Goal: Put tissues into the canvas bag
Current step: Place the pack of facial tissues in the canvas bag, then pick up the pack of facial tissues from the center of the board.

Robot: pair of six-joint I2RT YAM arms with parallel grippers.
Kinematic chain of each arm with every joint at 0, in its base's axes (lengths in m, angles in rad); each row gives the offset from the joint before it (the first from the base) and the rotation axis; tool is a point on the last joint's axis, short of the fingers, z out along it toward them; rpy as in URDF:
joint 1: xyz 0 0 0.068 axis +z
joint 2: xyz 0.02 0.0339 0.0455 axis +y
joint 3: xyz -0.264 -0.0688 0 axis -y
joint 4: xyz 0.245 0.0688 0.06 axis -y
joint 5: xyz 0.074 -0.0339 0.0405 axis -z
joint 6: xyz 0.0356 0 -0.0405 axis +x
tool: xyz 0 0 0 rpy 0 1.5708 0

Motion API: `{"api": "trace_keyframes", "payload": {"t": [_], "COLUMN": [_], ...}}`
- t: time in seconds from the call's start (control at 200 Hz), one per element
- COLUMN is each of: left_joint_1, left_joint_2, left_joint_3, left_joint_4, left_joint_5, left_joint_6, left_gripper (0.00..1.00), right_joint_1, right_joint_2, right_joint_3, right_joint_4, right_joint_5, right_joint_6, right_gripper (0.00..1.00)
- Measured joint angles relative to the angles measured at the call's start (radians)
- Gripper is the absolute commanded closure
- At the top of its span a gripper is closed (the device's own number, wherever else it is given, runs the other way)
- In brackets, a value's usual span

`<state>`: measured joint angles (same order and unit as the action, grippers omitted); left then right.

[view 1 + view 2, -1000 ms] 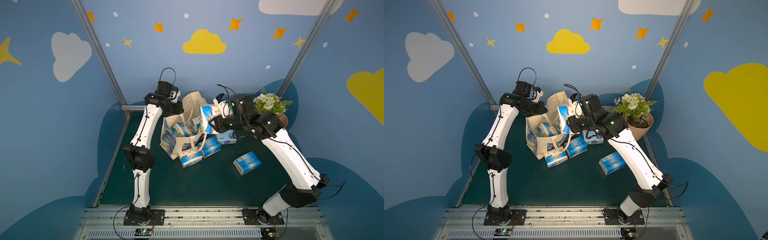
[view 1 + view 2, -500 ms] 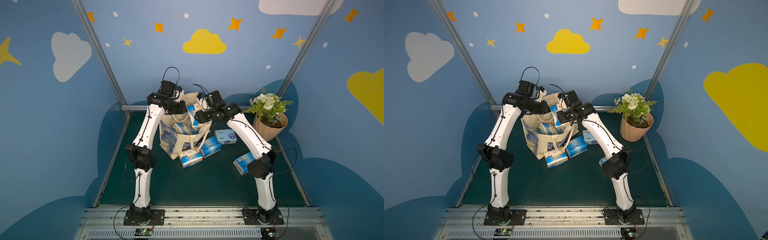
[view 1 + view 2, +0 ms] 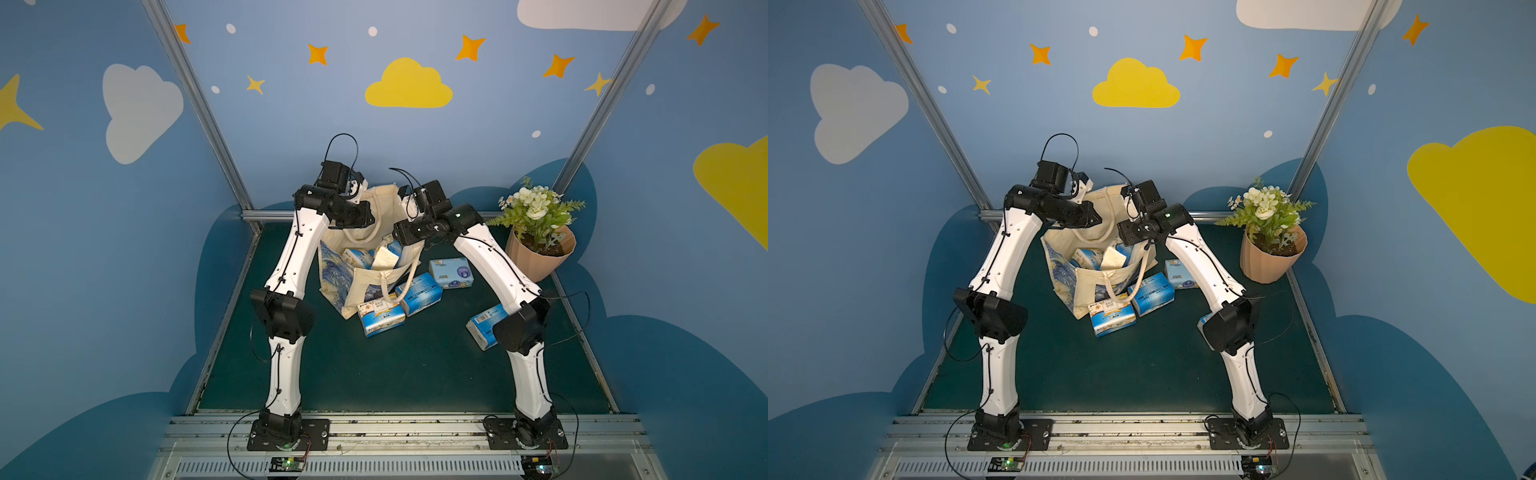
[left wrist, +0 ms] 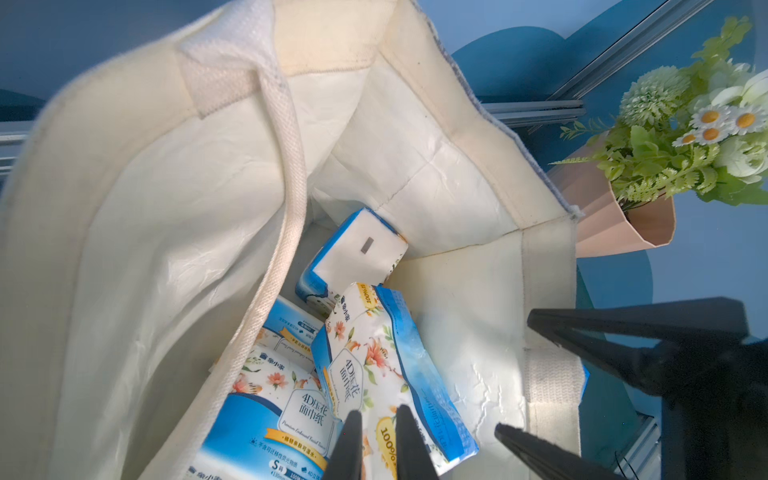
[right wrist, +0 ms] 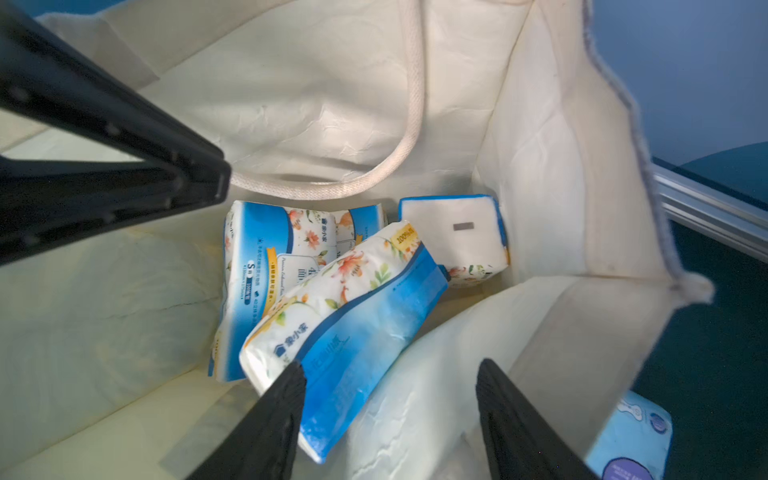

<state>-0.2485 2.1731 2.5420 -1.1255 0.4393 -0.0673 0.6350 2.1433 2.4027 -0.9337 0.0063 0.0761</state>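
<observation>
Over the mouth of the canvas bag (image 5: 311, 83), the right gripper (image 5: 389, 365) stands wide open and empty, the left gripper (image 4: 377, 411) is almost closed with nothing visible between its fingers, and some tissues (image 5: 353, 299) lie inside the bag, some just beside it.

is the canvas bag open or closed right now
Open. The mouth of the canvas bag gapes wide in both top views, and each wrist view looks past its rim at the tissues piled inside.

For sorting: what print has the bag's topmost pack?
Pack: orange flowers, blue band; right wrist view.
</observation>
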Motion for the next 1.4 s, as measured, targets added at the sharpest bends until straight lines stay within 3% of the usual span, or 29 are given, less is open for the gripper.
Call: {"api": "trace_keyframes", "payload": {"t": [0.09,0.22,0.381,0.501,0.801,0.957,1.037,1.267,1.402], "left_joint_1": [-0.001,-0.004,-0.008,-0.01,-0.01,-0.02,-0.041,-0.073,-0.051], "left_joint_2": [0.0,0.0,0.0,-0.001,-0.011,-0.018,-0.023,-0.178,-0.187], "left_joint_3": [0.001,0.001,0.001,0.001,0.007,0.053,0.103,0.014,0.051], "left_joint_4": [0.0,0.001,0.018,0.04,0.077,0.074,0.054,0.067,0.039], "left_joint_5": [0.0,0.001,0.001,-0.001,-0.041,-0.05,-0.132,-0.461,-0.584], "left_joint_6": [0.0,0.0,0.001,0.001,0.003,0.008,0.011,0.067,0.089], "left_gripper": [0.82,0.8,0.79,0.78,0.7,0.67,0.64,0.32,0.3], "right_joint_1": [-0.019,-0.07,-0.195,-0.276,-0.373,-0.384,-0.4,-0.418,-0.418], "right_joint_2": [-0.041,-0.221,-0.447,-0.571,-0.705,-0.787,-0.811,-0.787,-0.736], "right_joint_3": [-0.044,-0.225,-0.392,-0.545,-0.982,-1.086,-1.089,-1.082,-1.051], "right_joint_4": [0.017,0.049,0.06,0.042,-0.115,-0.174,-0.193,-0.203,-0.204], "right_joint_5": [0.015,0.027,0.02,0.058,0.1,0.095,0.087,0.047,0.013], "right_joint_6": [0.017,0.053,0.129,0.189,0.375,0.429,0.44,0.425,0.395], "right_gripper": [0.27,0.2,0.2,0.14,0.11,0.11,0.11,0.11,0.11]}}
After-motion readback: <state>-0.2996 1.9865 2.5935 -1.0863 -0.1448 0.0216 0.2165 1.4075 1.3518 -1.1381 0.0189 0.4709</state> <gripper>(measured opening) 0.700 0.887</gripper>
